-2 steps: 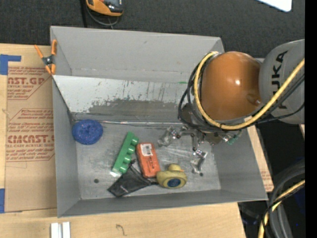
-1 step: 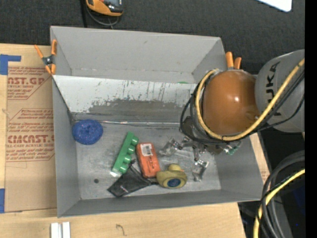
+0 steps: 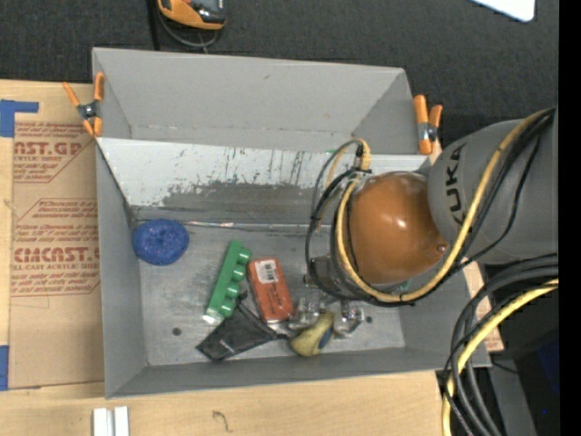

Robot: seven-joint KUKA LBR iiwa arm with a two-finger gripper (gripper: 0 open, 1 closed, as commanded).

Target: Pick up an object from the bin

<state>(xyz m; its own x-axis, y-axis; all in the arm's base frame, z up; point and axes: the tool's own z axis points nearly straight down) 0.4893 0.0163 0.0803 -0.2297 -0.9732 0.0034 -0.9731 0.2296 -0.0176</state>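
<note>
A grey bin (image 3: 245, 98) is pictured with the arm (image 3: 495, 189), lettered "KUKA", reaching in from the right. The claw (image 3: 331, 319), open or closed not discernible, is poised by the near wall beside an orange-red packet (image 3: 270, 289), label unreadable, over a yellowish lump (image 3: 309, 339) laid slantwise, upper end rightward.

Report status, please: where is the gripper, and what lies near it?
Gripper down in the bin, view's lower right. Yellowish lump at its tip, hold not clear. Orange block and flat black piece crowd close beside.
</note>
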